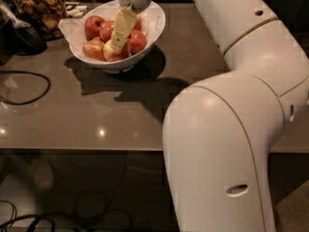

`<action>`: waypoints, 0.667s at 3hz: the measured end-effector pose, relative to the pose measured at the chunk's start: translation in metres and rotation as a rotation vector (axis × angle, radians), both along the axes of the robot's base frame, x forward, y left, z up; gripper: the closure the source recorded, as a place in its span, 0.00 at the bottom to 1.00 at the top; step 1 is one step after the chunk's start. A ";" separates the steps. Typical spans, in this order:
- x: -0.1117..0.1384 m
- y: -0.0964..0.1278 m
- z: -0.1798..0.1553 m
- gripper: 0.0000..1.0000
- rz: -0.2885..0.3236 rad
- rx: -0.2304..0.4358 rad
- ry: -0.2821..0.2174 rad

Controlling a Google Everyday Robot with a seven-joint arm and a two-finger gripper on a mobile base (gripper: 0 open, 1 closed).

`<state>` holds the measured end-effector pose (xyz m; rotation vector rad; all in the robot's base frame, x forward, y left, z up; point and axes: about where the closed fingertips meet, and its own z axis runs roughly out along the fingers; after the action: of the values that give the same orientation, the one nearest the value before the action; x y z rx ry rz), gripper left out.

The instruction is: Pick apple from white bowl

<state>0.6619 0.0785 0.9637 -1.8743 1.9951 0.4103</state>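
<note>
The white bowl (155, 19) stands at the back of the table, lined with white paper and holding several apples. Most are deeper red (94, 25). The paler yellow apple (116, 56) lies at the front middle of the bowl. My gripper (115, 45) reaches down into the bowl from above, its tip at or on the pale apple. The gripper hides part of that apple.
The brown table (120, 115) has its front edge across the middle of the view. A jar of dark snacks (41, 8) and a dark object (21, 35) stand at the back left. A black cable (29, 88) loops on the left. My large white arm (231, 129) fills the right.
</note>
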 end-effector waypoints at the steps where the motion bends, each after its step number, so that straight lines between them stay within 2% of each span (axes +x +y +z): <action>1: 0.000 0.002 -0.003 0.32 -0.002 0.003 0.012; 2: 0.000 0.004 -0.006 0.33 -0.004 0.006 0.026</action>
<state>0.6619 0.0821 0.9573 -1.8699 2.0116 0.4411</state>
